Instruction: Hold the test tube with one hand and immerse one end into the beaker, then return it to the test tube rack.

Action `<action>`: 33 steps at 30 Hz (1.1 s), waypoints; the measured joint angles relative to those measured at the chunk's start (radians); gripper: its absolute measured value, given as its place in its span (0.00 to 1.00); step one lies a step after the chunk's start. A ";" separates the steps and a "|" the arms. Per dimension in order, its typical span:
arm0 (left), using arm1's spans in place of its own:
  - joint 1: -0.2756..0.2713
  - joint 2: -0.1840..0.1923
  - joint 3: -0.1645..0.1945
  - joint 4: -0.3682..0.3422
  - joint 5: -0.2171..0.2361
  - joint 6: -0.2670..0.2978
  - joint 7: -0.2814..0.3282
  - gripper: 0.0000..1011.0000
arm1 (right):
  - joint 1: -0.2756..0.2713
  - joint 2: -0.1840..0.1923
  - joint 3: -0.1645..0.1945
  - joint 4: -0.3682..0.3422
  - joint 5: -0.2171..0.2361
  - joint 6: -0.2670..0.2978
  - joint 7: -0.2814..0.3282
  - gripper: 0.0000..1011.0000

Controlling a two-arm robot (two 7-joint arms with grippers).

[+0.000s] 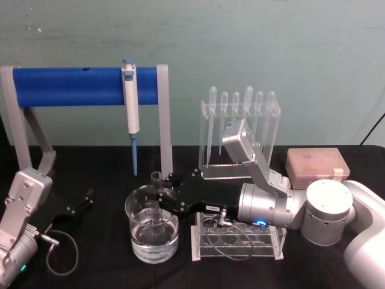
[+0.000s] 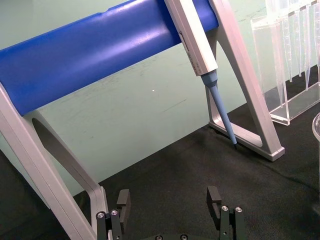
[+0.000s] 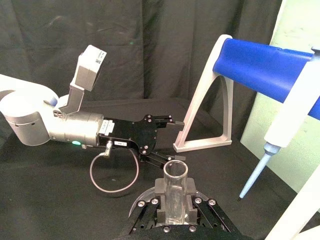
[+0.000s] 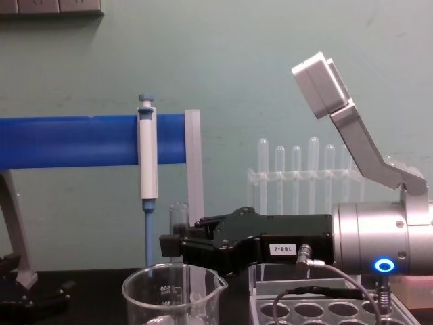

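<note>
The test tube (image 1: 156, 179) stands upright, its lower part down inside the beaker (image 1: 135, 241), which holds clear liquid and sits on the black desk (image 1: 96, 265). The right gripper (image 1: 161, 195) reaches in from the right above the test tube rack (image 1: 237, 244), its fingers (image 3: 161, 192) clamped on the tube's upper section just below the rim. The left gripper (image 1: 81, 201) rests at the desk's left, well apart from the beaker, fingers (image 2: 123, 199) spread wide and holding nothing.

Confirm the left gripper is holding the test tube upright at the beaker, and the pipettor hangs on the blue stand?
No: the head view shows the right gripper holding the test tube upright at the beaker; the left gripper sits open nearby. The pipettor does hang on the blue stand.
</note>
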 joint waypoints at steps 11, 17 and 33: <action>0.000 0.000 0.000 0.000 0.000 0.000 0.000 0.99 | 0.000 0.000 0.000 0.000 0.000 0.000 0.000 0.22; 0.000 0.000 0.000 0.000 0.000 0.000 0.000 0.99 | 0.000 0.000 0.000 0.000 0.000 0.000 0.000 0.22; 0.000 0.000 0.000 0.000 0.000 0.000 0.000 0.99 | 0.000 0.000 0.000 0.000 0.000 0.000 0.000 0.22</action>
